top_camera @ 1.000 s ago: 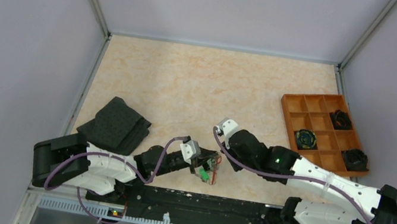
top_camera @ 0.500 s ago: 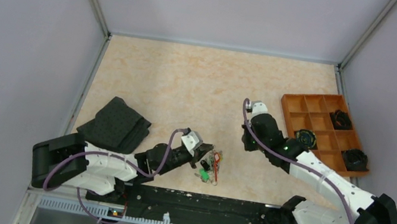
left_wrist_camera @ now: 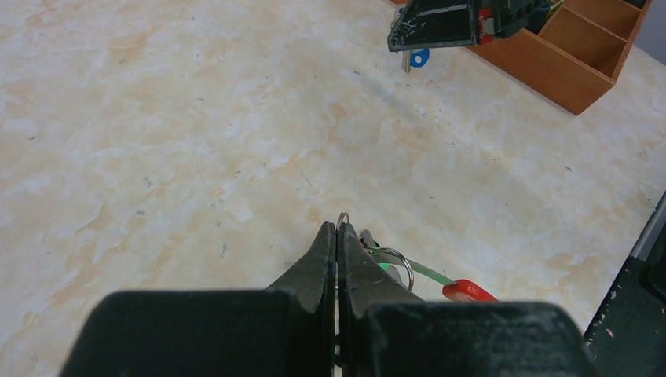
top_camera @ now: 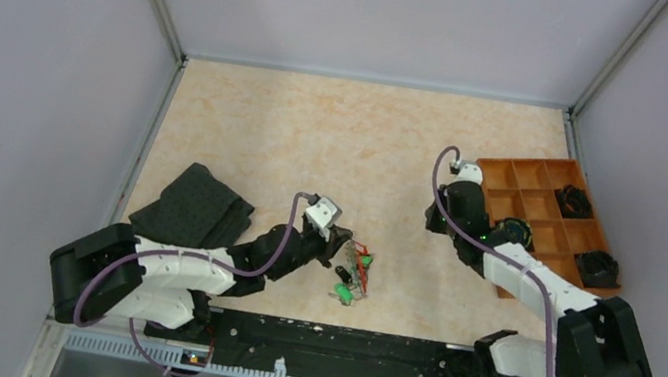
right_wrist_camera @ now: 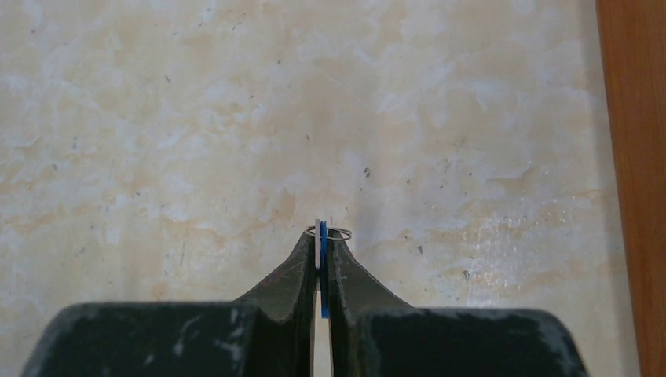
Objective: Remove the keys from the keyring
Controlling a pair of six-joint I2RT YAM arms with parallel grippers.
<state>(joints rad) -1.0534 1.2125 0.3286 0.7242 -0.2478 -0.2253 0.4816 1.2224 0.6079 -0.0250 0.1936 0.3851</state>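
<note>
My left gripper (top_camera: 343, 242) is shut on the keyring (left_wrist_camera: 343, 217), whose thin grey wire pokes out just past the closed tips (left_wrist_camera: 338, 236). The keys (top_camera: 351, 277) hang from it in a bunch close over the table, with green heads (top_camera: 344, 293) and a red part (left_wrist_camera: 469, 290) showing. My right gripper (top_camera: 432, 217) is apart from the bunch, near the orange tray's left side. It is shut on a single blue key (right_wrist_camera: 322, 236) with a small wire ring (right_wrist_camera: 334, 232) at its tip. The left wrist view shows that blue key (left_wrist_camera: 418, 56) hanging under the right fingers.
An orange compartment tray (top_camera: 514, 177) stands at the right, with black coiled objects (top_camera: 513, 235) in three cells. Its wooden wall (right_wrist_camera: 636, 157) runs down the right edge of the right wrist view. A folded black cloth (top_camera: 193, 212) lies at the left.
My right gripper has swung up and to the right, away from the bunch toward the tray, carrying the blue key. My left gripper has shifted slightly down with the keyring.
</note>
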